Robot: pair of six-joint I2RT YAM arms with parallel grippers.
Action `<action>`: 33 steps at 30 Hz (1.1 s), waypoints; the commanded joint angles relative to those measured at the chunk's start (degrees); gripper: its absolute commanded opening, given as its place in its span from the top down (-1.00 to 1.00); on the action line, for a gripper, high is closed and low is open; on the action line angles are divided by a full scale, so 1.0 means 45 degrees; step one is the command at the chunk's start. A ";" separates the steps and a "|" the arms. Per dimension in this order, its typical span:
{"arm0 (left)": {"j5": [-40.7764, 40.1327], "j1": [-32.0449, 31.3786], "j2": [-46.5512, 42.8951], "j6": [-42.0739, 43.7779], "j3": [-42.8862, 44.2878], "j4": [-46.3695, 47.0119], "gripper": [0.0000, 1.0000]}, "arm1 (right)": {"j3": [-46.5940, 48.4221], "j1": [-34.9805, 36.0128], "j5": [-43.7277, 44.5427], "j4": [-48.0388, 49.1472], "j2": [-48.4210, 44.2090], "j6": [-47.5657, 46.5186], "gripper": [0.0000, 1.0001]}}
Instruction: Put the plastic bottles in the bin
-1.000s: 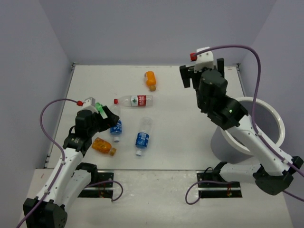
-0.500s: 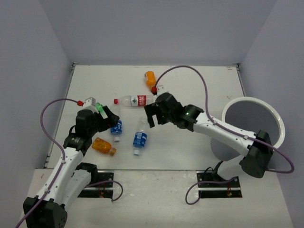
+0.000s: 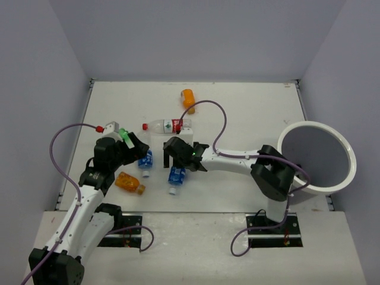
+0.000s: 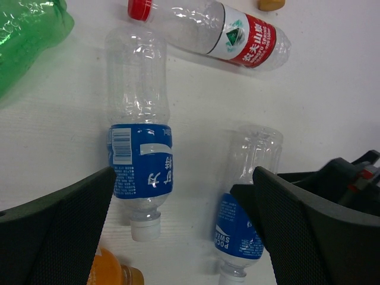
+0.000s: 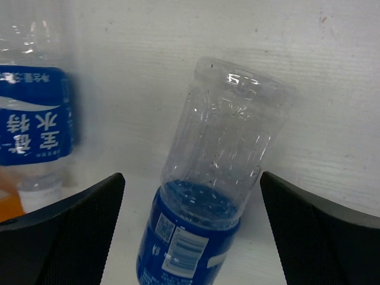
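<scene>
Right gripper [image 5: 190,234] wide open, blue-label bottle [image 5: 221,139] lying btwn jaws

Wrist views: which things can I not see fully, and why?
Right wrist view: the cap of the blue-labelled bottle is cut off by the bottom edge.
Right wrist view: the other blue-labelled bottle is blurred and cut by the left edge.
Left wrist view: the green bottle is cut by the top-left corner; the orange bottle by the bottom edge.

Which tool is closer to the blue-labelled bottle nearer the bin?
Right. The right tool is open and straddles that bottle. The left tool hovers farther off, open over the other blue-labelled bottle.
</scene>
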 commanded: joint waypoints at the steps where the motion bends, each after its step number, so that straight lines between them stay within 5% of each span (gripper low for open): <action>1: 0.0229 -0.0078 -0.0216 0.0244 -0.0109 0.0366 -1.00 | 0.0547 0.0030 0.1221 -0.0231 0.0777 0.1811 -0.97; 4: 0.0287 -0.0078 -0.0215 0.0244 -0.0114 0.0361 -1.00 | 0.0573 0.0030 0.1694 -0.0735 0.1012 0.2150 -0.75; 7: 0.0332 -0.0078 -0.0218 0.0244 -0.0114 0.0363 -1.00 | 0.0266 0.0030 0.2640 -0.1242 0.0301 0.2519 0.14; 8: 0.0341 -0.0078 -0.0220 0.0244 -0.0107 0.0360 -1.00 | 0.0181 0.0024 0.3087 -0.1450 0.0031 0.2583 0.28; 13: 0.0432 -0.0078 -0.0240 0.0244 -0.0101 0.0363 -1.00 | 0.0102 -0.0375 0.4804 -0.4380 -0.1844 0.3322 0.71; 18: 0.0438 -0.0063 -0.0235 0.0244 -0.0119 0.0366 -1.00 | 0.0381 -0.1896 0.5343 -0.8276 -0.3487 0.4146 0.81; 22: 0.0512 -0.0078 -0.0201 0.0242 -0.0114 0.0366 -1.00 | 0.1845 -0.3010 0.7060 -1.4683 -0.4447 0.7027 0.86; 33: 0.0530 -0.0078 -0.0125 0.0225 -0.0114 0.0385 -1.00 | 0.3714 -0.4964 0.7272 -1.4681 -0.7642 0.4701 0.91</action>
